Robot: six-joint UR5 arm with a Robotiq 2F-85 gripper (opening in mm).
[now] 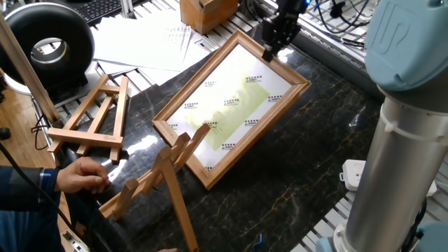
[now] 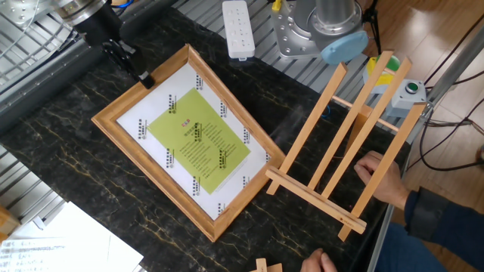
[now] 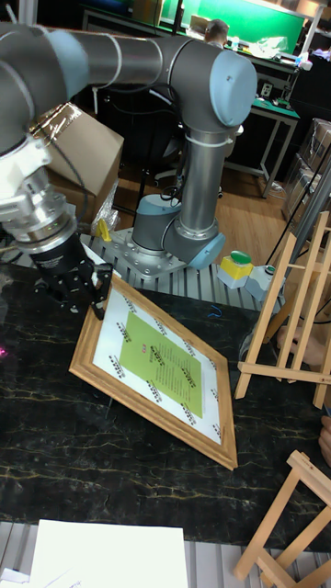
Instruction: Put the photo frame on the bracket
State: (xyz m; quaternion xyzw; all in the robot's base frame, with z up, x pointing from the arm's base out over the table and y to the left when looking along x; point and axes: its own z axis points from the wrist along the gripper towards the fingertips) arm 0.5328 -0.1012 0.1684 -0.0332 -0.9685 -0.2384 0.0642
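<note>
we see the large light-wood photo frame (image 2: 181, 140) tilted, long axis diagonal across the dark table (image 2: 91, 204), 1 edge raised by the black gripper (image 2: 138, 73) clamped on it, arm holding that edge well up.

Arm: grey UR5, base column upright, upper links reaching across and down to the far side
Wrist: pointing downward, slightly tilted
Tool (image 3: 81, 287): black fingers (image 2: 134, 69) raised and drawn close together, apparently pinching something, though the contact is hard to see
Person's hand (image 2: 382, 180): resting, fingers curled
</note>
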